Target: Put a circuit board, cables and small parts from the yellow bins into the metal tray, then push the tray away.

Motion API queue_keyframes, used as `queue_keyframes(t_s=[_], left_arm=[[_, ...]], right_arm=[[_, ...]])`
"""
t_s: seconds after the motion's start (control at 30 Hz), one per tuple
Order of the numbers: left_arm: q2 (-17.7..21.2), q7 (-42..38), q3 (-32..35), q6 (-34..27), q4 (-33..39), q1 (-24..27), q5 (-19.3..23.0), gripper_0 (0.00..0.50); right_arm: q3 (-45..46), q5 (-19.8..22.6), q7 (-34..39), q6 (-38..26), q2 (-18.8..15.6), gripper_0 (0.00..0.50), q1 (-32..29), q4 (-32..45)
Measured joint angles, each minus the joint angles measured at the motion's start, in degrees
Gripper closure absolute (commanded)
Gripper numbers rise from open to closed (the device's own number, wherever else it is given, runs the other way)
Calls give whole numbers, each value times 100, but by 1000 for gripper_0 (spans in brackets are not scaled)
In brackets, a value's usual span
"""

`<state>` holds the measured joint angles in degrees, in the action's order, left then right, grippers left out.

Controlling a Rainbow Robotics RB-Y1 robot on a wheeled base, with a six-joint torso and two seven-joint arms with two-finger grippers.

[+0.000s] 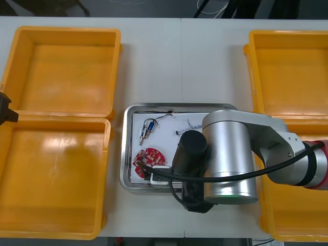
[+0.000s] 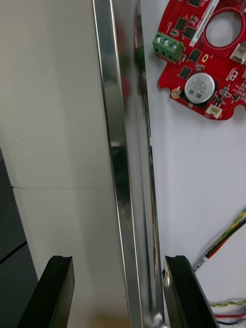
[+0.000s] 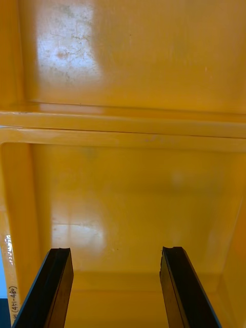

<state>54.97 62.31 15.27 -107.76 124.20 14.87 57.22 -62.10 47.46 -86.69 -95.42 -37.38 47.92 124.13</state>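
Observation:
The metal tray (image 1: 125,154), white inside, lies at the table's middle between the yellow bins. In it are a round red circuit board (image 1: 150,156), a small metal part (image 1: 146,129) and a thin blue and white cable (image 1: 192,124). My right arm (image 1: 230,159) covers the tray's near right part. In the right wrist view my right gripper (image 2: 118,264) is open and straddles the tray's shiny rim (image 2: 120,154): one finger over the bare table, the other inside the tray. The circuit board (image 2: 205,56) lies farther along inside, with a red and yellow cable (image 2: 228,238) beside the inner finger.
Two yellow bins (image 1: 66,66) (image 1: 51,179) stand at the left and two (image 1: 292,72) (image 1: 297,225) at the right. My left gripper (image 3: 117,253) hangs open over the left bins' shared wall (image 3: 123,125); that arm shows at the table's left edge (image 1: 4,108).

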Motion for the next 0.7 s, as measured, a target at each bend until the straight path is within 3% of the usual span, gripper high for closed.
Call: queue_keyframes(t_s=[0.3,0.53,0.7], left_arm=[[-1,0,0,0,4,0,0,0],[-1,0,1,0,5,0,0,0],[-1,0,1,0,5,0,0,0]], right_arm=[[-399,-570,0,220,332,0,6,-274],[-691,-982,0,357,396,0,13,-388],[-846,-1053,0,388,396,0,19,-487]])
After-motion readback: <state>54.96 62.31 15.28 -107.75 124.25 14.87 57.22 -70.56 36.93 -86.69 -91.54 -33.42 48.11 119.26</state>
